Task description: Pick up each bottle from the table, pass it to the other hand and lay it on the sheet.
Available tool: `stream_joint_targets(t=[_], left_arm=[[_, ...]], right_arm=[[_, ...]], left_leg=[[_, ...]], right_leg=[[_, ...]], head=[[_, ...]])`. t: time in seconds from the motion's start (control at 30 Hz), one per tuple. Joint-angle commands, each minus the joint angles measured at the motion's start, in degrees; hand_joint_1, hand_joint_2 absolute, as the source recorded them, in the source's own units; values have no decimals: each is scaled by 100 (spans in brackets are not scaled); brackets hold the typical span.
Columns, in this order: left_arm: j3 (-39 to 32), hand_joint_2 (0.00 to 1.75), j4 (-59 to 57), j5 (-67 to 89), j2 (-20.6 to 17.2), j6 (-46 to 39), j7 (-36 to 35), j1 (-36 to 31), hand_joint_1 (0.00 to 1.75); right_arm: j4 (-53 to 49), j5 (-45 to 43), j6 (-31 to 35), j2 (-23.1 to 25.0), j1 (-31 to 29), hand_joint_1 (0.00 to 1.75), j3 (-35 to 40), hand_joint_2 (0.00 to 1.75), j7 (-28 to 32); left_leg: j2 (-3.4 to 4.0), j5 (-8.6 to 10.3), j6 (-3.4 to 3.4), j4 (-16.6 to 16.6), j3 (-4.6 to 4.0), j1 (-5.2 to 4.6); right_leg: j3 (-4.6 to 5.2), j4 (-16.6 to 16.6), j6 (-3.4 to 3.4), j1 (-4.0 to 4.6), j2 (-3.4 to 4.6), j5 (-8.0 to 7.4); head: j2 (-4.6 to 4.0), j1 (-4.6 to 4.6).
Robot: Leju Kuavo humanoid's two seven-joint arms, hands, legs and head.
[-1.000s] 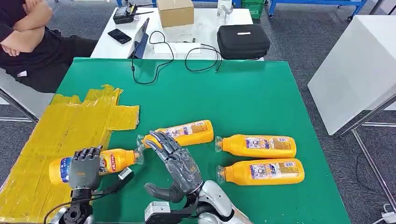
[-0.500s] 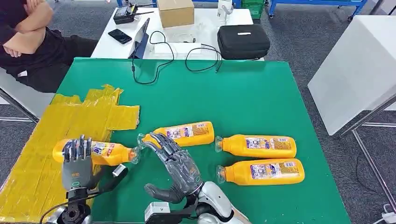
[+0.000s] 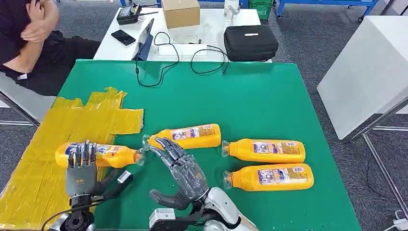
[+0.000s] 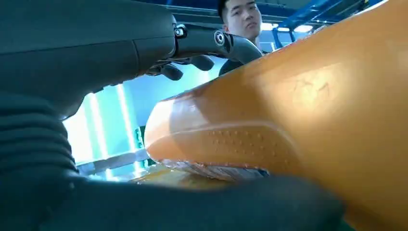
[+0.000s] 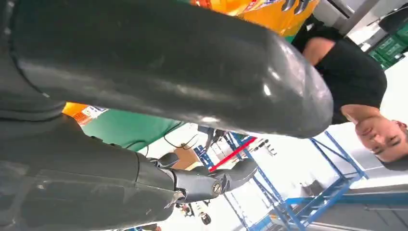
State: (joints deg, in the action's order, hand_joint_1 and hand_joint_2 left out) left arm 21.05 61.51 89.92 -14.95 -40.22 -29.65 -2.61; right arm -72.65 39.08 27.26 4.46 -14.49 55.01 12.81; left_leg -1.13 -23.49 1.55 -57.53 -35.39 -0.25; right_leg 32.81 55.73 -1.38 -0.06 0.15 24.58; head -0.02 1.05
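Field notes, standing by the green worktop (image 3: 250,101).

Left hand (image 3: 82,169), lower left of the head view: fingers wrapped over an orange bottle (image 3: 98,155), holding it. That bottle lies on its side over the right edge of the yellow sheet (image 3: 57,134), clear cap end pointing right toward the other hand. In the left wrist view the same bottle's orange body (image 4: 298,125) fills the frame, with dark fingers (image 4: 211,41) arched over it and the thumb beneath.

Right hand (image 3: 182,172), lower centre: back of the hand turned up, fingers spread and apart, holding nothing. Its fingertips reach toward the cap of a second bottle (image 3: 185,136) lying on its side on the green; touching or just short, I cannot tell. The held bottle's cap sits just beside those fingertips too.

Two more bottles right of centre, both on their sides, caps to the left: one (image 3: 264,150) further back, one (image 3: 269,177) nearer, close together, roughly parallel.

Behind the green worktop, a white table (image 3: 211,24) carries a cardboard box (image 3: 180,12), a black case (image 3: 250,42), a phone (image 3: 123,37) and black cables (image 3: 163,57) trailing onto the green. A person in black (image 3: 29,43) sits at upper left.
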Motion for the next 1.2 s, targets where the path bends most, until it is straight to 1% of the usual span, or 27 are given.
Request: stream_joint_targets(t=[0.03, 0.07, 0.1, 0.13, 0.17, 0.2, 0.23, 0.27, 0.3, 0.33, 0.37, 0.43, 0.47, 0.6, 0.63, 0.73, 0.77, 0.87, 0.93, 1.07, 1.2], left_arm=[[-4900, 0, 1460, -1253, 2541, 22, 4582, 38, 0], [-6814, 0, 1202, -1577, 3214, 22, 6742, -537, 0], [-6593, 0, 1394, -2488, 3304, 22, 6965, -502, 0], [-6395, 0, 1378, -2919, 3312, 22, 6965, -455, 0], [-6190, 0, 1443, -3237, 3333, 22, 6965, -403, 0], [-5694, 0, 1717, -4187, 3410, 22, 6965, -255, 0], [-5507, 0, 1773, -4430, 3441, 22, 6965, -211, 0], [-5158, 0, 1879, -5032, 3479, 22, 6965, -103, 0], [-4712, 0, 2295, -5817, 3443, 217, 6810, 123, 0], [-4540, 0, 2681, -6344, 3489, 345, 6606, 244, 0], [-4296, 0, 3082, -7031, 3495, 641, 6489, 430, 0], [-3959, 0, 3496, -7703, 3495, 810, 6351, 690, 0], [-3896, 0, 3531, -7700, 3495, 798, 6350, 729, 0], [-3848, 0, 3502, -7741, 3495, 741, 6367, 757, 0], [-3879, 0, 3456, -7933, 3495, 857, 6513, 727, 0], [-3443, 0, 3686, -8259, 3495, 981, 6510, 884, 0], [-3245, 0, 3763, -8255, 3495, 935, 6497, 904, 0], [-2869, 0, 3729, -8250, 3495, 947, 6463, 814, 0], [-2810, 0, 3655, -8229, 3495, 952, 6443, 731, 0], [-2747, 0, 3465, -8180, 3495, 1126, 6382, 509, 0], [-2682, 0, 3335, -8174, 3495, 1207, 6365, 346, 0]], right_arm=[[35, 327, 284, -211, 125, 0, -290, 0, -175], [-46, 462, 265, -214, 203, 0, -417, 0, -237], [-75, 674, 288, -227, 231, 0, -586, 0, -434], [-87, 761, 283, -230, 236, 0, -686, 0, -534], [-98, 822, 245, -238, 230, 0, -808, 0, -630], [-49, 1095, 72, -168, 246, 0, -1186, 0, -881], [21, 1116, -6, -131, 225, 0, -1310, 175, -931], [193, 1174, -122, -30, 161, 0, -1550, 175, -996], [355, 1346, -279, 121, 119, 0, -1849, 175, -1001], [470, 1458, -388, 234, 94, 0, -2031, 175, -970], [647, 1695, -512, 352, 6, 0, -2204, 175, -1093], [894, 1940, -606, 442, -129, 0, -2395, 175, -1201], [919, 1935, -619, 444, -143, 0, -2420, 175, -1198], [933, 1956, -632, 444, -139, 0, -2459, 175, -1184], [912, 2028, -663, 449, -110, 0, -2479, 175, -1212], [1331, 2275, -803, 448, -369, 0, -2675, 175, -1431], [1576, 2312, -859, 450, -532, 0, -2756, 175, -1463], [2581, 2589, -915, 595, -1110, 0, -2928, 175, -1569], [2945, 2621, -880, 689, -1323, 0, -3019, 175, -1527], [3782, 2761, -1116, 943, -1820, 0, -3032, 175, -1619], [4491, 2805, -1320, 1157, -2152, 0, -3007, 175, -1650]], left_leg=[[-17, -4, -4, -13, -6, 12], [3, -10, -8, -14, 5, 12], [-33, 11, 6, -10, -14, 0], [-37, 7, 8, -16, -10, 9], [-29, 1, 8, -23, -6, 10], [25, 1, 7, -8, 0, 3], [40, -2, 6, -5, 6, -9], [35, 3, 9, -3, -2, -13], [37, -4, 6, -8, 9, -11], [33, 2, 7, -9, 2, -12], [43, 5, 8, -11, -8, -7], [20, -1, 4, -26, -6, -2], [21, 5, 9, -15, -13, 1], [29, 1, 6, -7, 3, 0], [26, 4, 9, -4, -2, -2], [22, 4, 8, -4, 4, -2], [20, 9, 12, -2, -6, -5], [20, 5, 8, -8, 3, -2], [18, 7, 6, -8, 4, -3], [23, 14, 10, -3, -1, -7], [22, 15, 8, -4, 4, -6]], right_leg=[[-10, -3, -6, 11, -26, 6], [-11, -3, -3, 12, -9, 7], [-4, -2, -7, 3, -37, 3], [-20, -5, -8, 12, -43, 5], [-21, -1, -10, 13, -40, 8], [-1, -5, -7, 4, 4, -7], [-6, 0, -12, -3, 13, -5], [2, -2, -23, -6, 16, -10], [-9, -1, -23, -3, 12, -4], [3, -1, -22, -4, 9, -6], [19, -3, -20, -1, 17, -11], [7, 7, -23, 3, -4, 1], [14, -2, -22, 4, 15, -11], [-9, -6, -22, 3, 21, -10], [-4, -6, -22, 1, 18, -13], [-10, -7, -23, 1, 13, -11], [0, -6, -24, -1, 13, -15], [-11, -4, -24, 1, 9, -11], [-13, -4, -24, 1, 8, -13], [-3, -4, -27, -2, 17, -22], [-9, -2, -29, 0, 12, -20]], head=[[0, -7], [0, -4], [0, 0], [0, 18], [0, 9], [0, 2], [0, 0], [0, 0], [0, 0], [0, -2], [0, -4], [0, 2], [0, 4], [0, 2], [0, -2], [0, 0], [0, -2], [0, -2], [0, 0], [0, 0], [0, 0]])
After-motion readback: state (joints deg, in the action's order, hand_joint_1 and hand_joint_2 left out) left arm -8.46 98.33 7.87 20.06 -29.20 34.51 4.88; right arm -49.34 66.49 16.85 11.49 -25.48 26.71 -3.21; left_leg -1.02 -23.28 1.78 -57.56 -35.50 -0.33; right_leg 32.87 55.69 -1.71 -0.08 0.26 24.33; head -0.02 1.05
